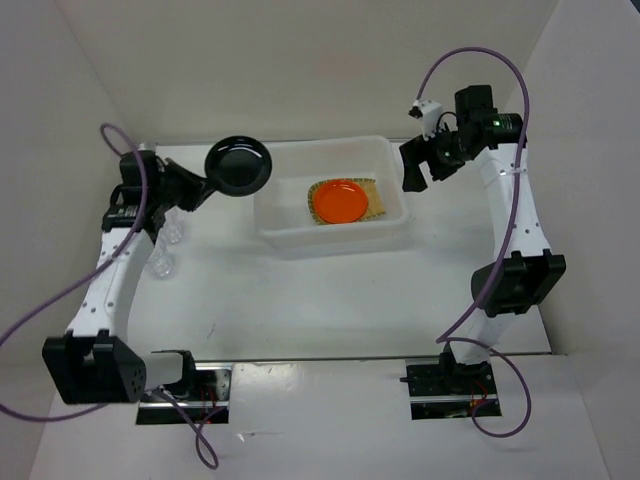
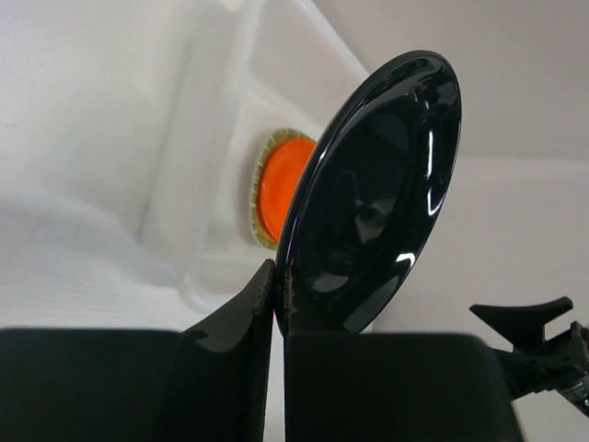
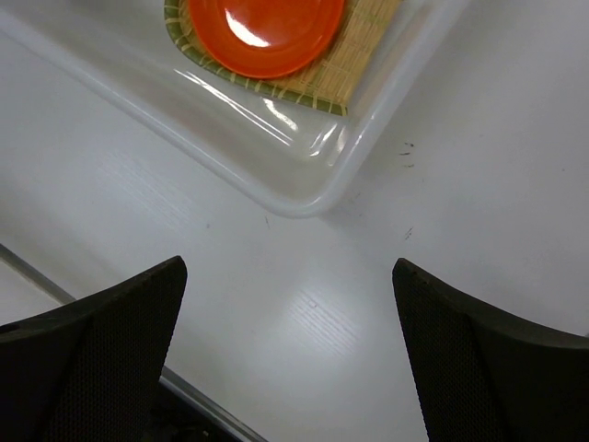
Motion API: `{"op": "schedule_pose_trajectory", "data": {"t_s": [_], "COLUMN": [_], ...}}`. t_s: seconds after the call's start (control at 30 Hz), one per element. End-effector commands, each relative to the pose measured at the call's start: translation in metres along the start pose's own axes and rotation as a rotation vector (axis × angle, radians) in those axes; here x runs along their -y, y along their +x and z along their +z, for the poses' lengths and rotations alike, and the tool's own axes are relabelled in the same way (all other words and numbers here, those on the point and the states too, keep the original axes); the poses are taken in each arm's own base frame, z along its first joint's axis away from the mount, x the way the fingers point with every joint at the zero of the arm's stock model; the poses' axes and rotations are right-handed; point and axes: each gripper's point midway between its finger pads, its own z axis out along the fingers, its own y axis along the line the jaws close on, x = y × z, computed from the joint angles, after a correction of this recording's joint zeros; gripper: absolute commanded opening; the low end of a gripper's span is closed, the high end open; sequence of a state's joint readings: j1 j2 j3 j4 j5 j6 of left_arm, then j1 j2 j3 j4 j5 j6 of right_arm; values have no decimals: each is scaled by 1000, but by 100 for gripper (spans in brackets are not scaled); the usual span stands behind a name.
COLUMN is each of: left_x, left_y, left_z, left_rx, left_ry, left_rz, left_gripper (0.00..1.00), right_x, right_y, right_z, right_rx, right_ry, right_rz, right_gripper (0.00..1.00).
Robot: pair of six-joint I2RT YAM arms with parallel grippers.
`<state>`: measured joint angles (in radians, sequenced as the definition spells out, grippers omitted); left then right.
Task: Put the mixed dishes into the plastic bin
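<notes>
Top external view: the left gripper [image 1: 203,183] pinches the black plate [image 1: 238,165] up high beside the plastic bin [image 1: 335,240]. The orange plate [image 1: 338,200] lies on the bamboo tray [image 1: 376,192] inside the bin. Left wrist view: its fingers [image 2: 239,322] squeeze the plate's edge. Right wrist view: the right gripper [image 3: 287,272] is wide, holding nothing, near the bin's corner.

Top cam: we look down from above and behind the arm bases [image 1: 450,380], whole table [image 1: 330,300] in view. Left wrist cam sits tight behind the left gripper [image 2: 279,276], facing the plastic bin [image 2: 198,184]. Right wrist cam looks down close on a bin corner. All three share the orange plate [image 1: 338,201].
</notes>
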<state>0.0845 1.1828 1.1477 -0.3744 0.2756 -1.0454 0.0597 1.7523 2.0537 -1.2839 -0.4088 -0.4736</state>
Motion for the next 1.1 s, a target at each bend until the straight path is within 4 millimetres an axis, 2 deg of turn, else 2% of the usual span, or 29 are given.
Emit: {"op": "schedule_pose_trajectory", "data": {"t_s": [0.0, 0.03, 0.07, 0.1, 0.17, 0.2, 0.23, 0.27, 0.3, 0.33, 0.37, 0.4, 0.43, 0.47, 0.63, 0.67, 0.9, 0.93, 0.97, 1.07], "left_x": [63, 69, 86, 83, 87, 91, 90, 83, 90, 92, 81, 79, 87, 74, 61, 46, 11, 4, 7, -2], "left_y": [16, 21, 22, 42, 60, 79, 91, 106, 107, 122, 128, 140, 143, 155, 187, 200, 213, 216, 215, 219], "left_z": [28, 36, 39, 58, 76, 95, 104, 122, 128, 134, 148, 154, 159, 175, 203, 211, 232, 236, 236, 240], "left_rx": [-95, -115, -124, -191, -243, -313, -361, -409, -374, -389, -408, -448, -455, -488, -551, -582, -601, -610, -605, -616], "left_ry": [191, 198, 232, 205, 197, 186, 189, 158, 144, 147, 119, 123, 130, 94, 61, 15, -53, -63, -55, -72], "left_rz": [109, 140, 168, 182, 236, 249, 275, 283, 301, 317, 312, 311, 316, 312, 335, 334, 343, 350, 351, 348], "left_gripper": [0, 0, 0, 0, 0, 0, 0, 0, 0, 0, 0, 0, 0, 0, 0, 0, 0, 3, 7, 27], "right_x": [-8, -4, -4, -4, -1, -2, 0, -2, -2, 2, 2, 4, 4, 9, 13, 14, 24, 24, 24, 23], "right_y": [-6, -4, -4, 1, 5, 4, 8, 8, 11, 12, 12, 13, 13, 15, 16, 17, 16, 19, 19, 22], "right_z": [-26, -29, -29, -31, -31, -35, -33, -36, -34, -39, -39, -40, -40, -42, -44, -44, -52, -50, -50, -49], "right_rx": [82, 89, 92, 89, 87, 96, 89, 96, 87, 91, 91, 92, 92, 88, 88, 84, 91, 82, 82, 70], "right_ry": [21, 32, 34, 38, 45, 49, 43, 47, 42, 62, 62, 79, 80, 97, 104, 112, 153, 149, 149, 143], "right_rz": [-32, -26, -28, -19, -9, -13, 0, -4, 1, -4, -4, -7, -7, -8, 0, 0, -3, -9, -9, -12], "right_gripper": [96, 96, 96, 96, 96, 96, 96, 96, 96, 96, 96, 96, 96, 96, 96, 96, 96, 96, 96, 96]}}
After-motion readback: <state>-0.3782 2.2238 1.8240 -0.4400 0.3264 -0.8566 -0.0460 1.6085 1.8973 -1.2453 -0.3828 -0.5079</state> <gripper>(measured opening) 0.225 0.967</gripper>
